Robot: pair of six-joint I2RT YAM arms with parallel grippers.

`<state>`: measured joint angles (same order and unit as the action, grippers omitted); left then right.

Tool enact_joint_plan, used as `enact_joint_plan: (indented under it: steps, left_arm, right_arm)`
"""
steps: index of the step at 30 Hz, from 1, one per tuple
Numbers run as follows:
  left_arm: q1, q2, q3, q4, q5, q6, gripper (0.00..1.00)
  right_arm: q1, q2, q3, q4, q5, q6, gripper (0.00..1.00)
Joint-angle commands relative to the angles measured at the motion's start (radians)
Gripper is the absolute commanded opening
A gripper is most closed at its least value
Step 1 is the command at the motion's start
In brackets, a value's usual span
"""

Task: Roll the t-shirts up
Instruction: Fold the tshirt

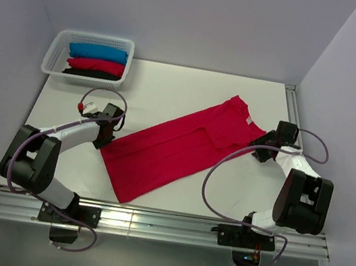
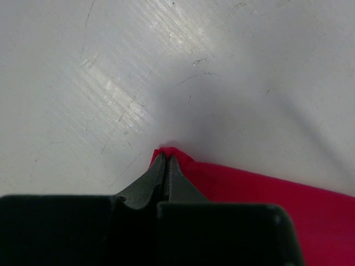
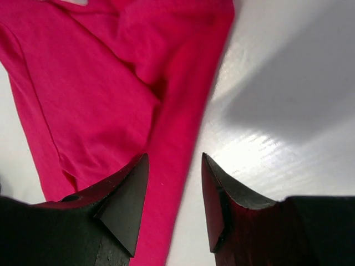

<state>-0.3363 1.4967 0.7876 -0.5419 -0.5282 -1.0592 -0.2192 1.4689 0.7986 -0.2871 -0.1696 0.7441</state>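
Pinching crimson t-shirt (image 1: 168,148) at its corner, left tool (image 2: 165,162) closed, right tool (image 3: 175,159) wide over its edge

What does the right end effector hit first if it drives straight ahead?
The red t-shirt. The right end effector is open, with the shirt's long edge running up through its gap, so straight ahead means cloth first, then the folded layers beyond. Its height over the cloth is unclear.

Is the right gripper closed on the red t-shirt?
No, the right gripper is open, its jaws spread apart over the edge of the red t-shirt.
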Motion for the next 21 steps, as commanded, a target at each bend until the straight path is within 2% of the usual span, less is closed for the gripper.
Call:
enact_joint_plan:
  steps: [1,6,18,21]
  left_arm:
    - [0.003,-0.039,0.01,0.017,0.0,0.021,0.0]
    - [0.003,-0.069,-0.002,0.02,0.008,0.022,0.0]
    - [0.003,-0.076,-0.002,0.019,0.005,0.028,0.0]
    - [0.005,-0.075,-0.004,0.023,0.007,0.028,0.0]
  right_arm:
    - [-0.008,-0.076,-0.059,0.118,-0.007,0.015,0.5]
    - [-0.008,-0.055,-0.087,0.143,0.005,0.032,0.5]
    - [-0.005,0.057,-0.104,0.195,0.058,0.063,0.41]
    - [-0.003,0.096,-0.095,0.223,0.065,0.075,0.32]
